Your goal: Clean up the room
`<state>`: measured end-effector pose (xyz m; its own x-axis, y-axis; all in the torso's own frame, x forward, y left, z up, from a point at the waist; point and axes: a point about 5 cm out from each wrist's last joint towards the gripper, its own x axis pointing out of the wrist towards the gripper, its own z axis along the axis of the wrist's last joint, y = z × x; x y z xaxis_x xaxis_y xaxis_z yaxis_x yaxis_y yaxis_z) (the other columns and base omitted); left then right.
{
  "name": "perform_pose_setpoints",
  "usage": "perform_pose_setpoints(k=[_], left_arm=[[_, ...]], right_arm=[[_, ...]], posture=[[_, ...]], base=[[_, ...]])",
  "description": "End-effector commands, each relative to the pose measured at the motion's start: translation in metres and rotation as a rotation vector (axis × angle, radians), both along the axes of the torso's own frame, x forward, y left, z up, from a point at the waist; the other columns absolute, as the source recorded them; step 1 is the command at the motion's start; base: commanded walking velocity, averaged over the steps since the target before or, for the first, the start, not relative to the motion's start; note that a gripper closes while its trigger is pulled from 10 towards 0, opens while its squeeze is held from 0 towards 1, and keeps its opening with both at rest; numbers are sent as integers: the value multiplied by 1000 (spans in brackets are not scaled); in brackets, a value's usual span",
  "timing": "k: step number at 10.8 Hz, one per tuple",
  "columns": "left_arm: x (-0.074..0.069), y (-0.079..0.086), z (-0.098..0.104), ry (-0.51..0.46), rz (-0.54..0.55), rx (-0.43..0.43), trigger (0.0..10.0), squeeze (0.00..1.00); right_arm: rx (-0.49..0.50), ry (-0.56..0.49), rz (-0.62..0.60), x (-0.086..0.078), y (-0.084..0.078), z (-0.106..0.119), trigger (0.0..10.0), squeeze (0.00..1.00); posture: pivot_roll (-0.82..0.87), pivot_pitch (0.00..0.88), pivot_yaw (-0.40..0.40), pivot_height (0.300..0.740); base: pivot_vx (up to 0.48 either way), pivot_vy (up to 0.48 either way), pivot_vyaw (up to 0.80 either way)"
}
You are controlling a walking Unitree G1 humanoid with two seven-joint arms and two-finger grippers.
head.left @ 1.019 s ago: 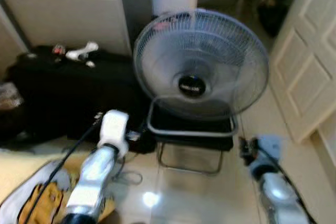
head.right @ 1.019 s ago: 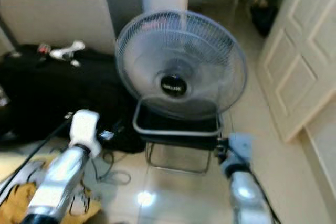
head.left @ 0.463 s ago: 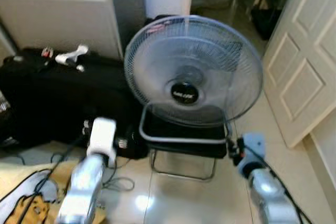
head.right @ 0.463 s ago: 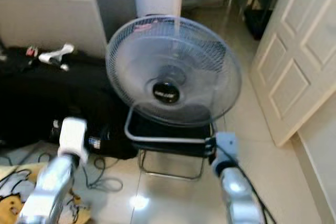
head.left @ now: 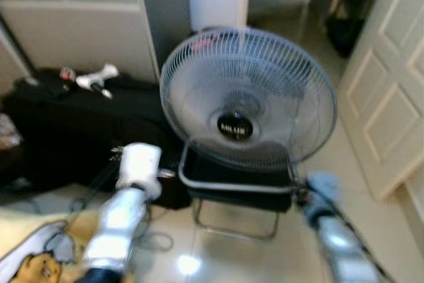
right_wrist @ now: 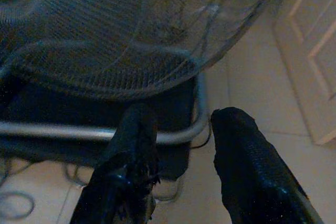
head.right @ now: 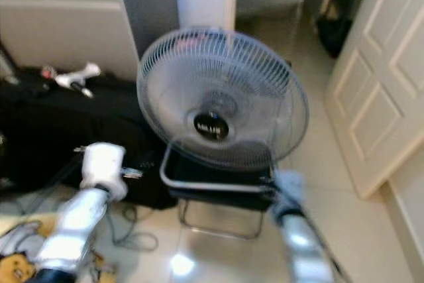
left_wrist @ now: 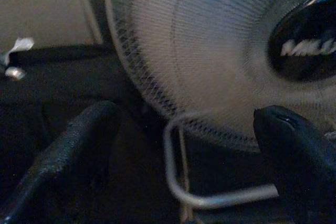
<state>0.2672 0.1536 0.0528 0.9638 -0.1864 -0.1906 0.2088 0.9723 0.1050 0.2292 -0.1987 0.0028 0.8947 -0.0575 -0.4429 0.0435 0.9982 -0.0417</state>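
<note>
A grey floor fan (head.left: 248,101) with a black hub (head.left: 235,127) stands on the tiled floor straight ahead, tilted back over a black seat with a metal tube frame (head.left: 235,187). My left arm (head.left: 138,167) reaches toward the fan's lower left. In the left wrist view my left gripper (left_wrist: 186,114) is open, its fingers (left_wrist: 73,150) wide apart, with the fan's grille and the metal tube beyond them. My right arm (head.left: 324,220) is blurred at the fan's lower right. The right gripper (right_wrist: 184,113) is open just short of the tube frame (right_wrist: 100,132), holding nothing.
A black bag (head.left: 73,130) lies left of the fan with a small white object (head.left: 96,77) on top. A cable (head.left: 156,236) lies on the floor near a yellow printed cloth (head.left: 33,263). A white panelled door (head.left: 391,97) stands on the right, and an open doorway behind.
The camera has shifted slightly, so the whole picture moved. My right arm is now blurred with motion beside the fan's base. The fan itself has not moved.
</note>
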Motion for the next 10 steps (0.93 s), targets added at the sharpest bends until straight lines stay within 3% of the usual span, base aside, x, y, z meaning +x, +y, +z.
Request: perform_pose_setpoints(k=[1, 3, 4, 5, 6, 8, 10], left_arm=[[0, 13, -2, 11, 23, 28, 10000, 0], [-1, 9, -12, 61, -14, 68, 10000, 0], [-1, 7, -17, 94, -9, 83, 10000, 0], [-4, 3, -31, 157, -21, 123, 10000, 0], [-14, 2, -62, 311, -15, 165, 10000, 0], [-27, 9, -86, 444, -18, 204, 10000, 0], [-71, 20, -123, 675, -55, 254, 10000, 0]], right_arm=[[33, -18, 14, 5, 11, 3, 10000, 0], [41, 40, 4, -2, 12, -9, 10000, 0], [35, 72, 14, -2, 14, -16, 10000, 0], [39, 187, 37, -4, 16, -32, 10000, 0], [48, 310, 5, -9, 12, -54, 10000, 0], [40, 408, 17, -17, 14, -66, 10000, 0], [42, 553, 18, -40, 18, -83, 10000, 0]], posture=[[-45, 0, 36, 740], [-44, 0, 40, 740], [-46, 0, 49, 740], [-43, 0, 51, 740], [-10, 0, 54, 740], [10, 0, 42, 740], [29, 0, 19, 740]], base=[[281, 0, -800], [127, 0, -800], [0, 0, 0], [0, 0, 0], [0, 0, 0], [0, 0, 0], [0, 0, 0]])
